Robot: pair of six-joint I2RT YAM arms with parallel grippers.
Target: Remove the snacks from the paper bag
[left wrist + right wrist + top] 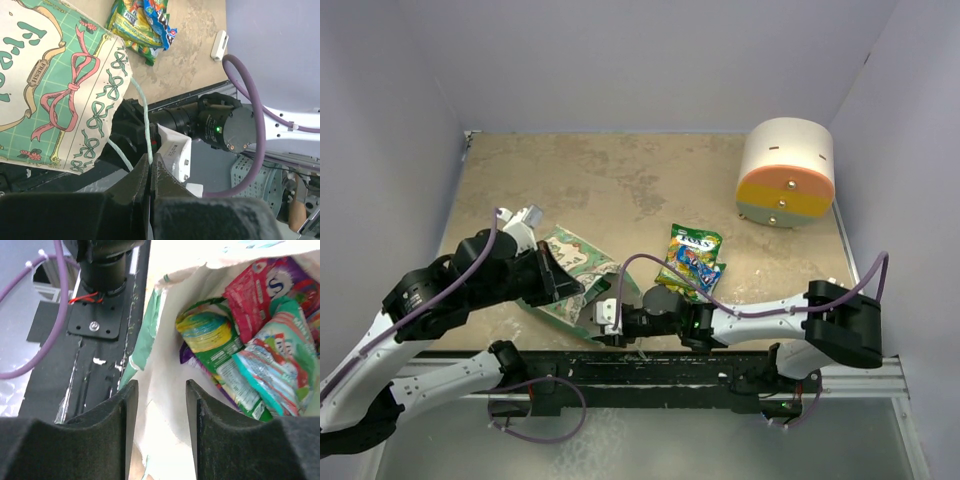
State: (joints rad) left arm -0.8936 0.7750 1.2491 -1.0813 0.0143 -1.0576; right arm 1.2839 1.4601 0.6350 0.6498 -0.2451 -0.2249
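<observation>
From above, the paper bag [575, 262] lies on its side near the front edge of the table [620, 190], between the left gripper [563, 283] and the right gripper [602, 314]; two snacks [691, 260] lie overlapping on the table to its right, well apart from the cylinder [786, 172].

In the left wrist view, the left gripper [150, 172] is pressed together on the bag's string handle [146, 130]; the patterned side faces the camera.

In the right wrist view, the right gripper [160, 410] is spread at the bag's mouth, holding nothing; a green-yellow packet [210, 335], a pink-red packet [252, 290] and a teal packet [277, 370] lie inside.
</observation>
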